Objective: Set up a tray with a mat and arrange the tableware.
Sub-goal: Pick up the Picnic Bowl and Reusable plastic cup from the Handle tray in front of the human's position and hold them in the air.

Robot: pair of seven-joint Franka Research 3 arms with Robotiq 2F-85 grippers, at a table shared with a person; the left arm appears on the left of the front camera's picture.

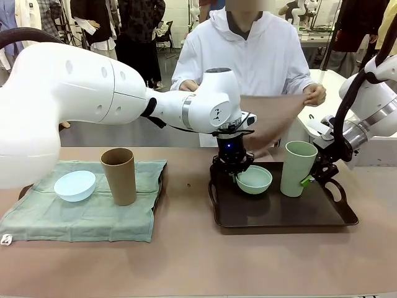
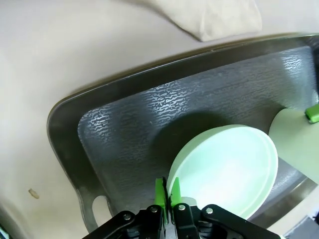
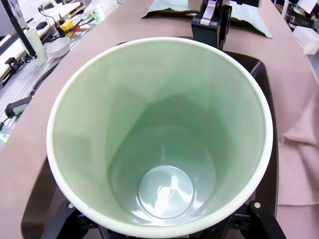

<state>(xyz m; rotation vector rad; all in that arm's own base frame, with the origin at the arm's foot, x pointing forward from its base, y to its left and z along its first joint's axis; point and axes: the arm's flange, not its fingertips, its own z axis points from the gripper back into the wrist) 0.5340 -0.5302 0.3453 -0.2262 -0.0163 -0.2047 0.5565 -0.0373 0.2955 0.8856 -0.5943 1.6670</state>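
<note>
Pinching the rim of the mint green bowl point(image 2: 224, 169) inside the tray point(image 2: 119, 124), the left gripper point(image 2: 167, 192) is shown with jaws pressed together in its wrist view. Toward the tray's right end, the pale green cup point(image 3: 159, 134) is clamped by the right gripper point(image 1: 308, 180); its fingers are hidden beneath the cup in the right wrist view.

The front camera sits on the robot's side of the desk point(image 1: 186, 261). It looks across at the person point(image 1: 260, 56) on the far side, from a little way back. The left wrist camera is very near. It looks down past the left fingers point(image 2: 160, 191) onto the tray point(image 2: 124, 114) and the mint green bowl point(image 2: 224, 169). The right wrist camera looks at a slant into the pale green cup point(image 3: 159, 124), very close. All three see the tray.
</note>
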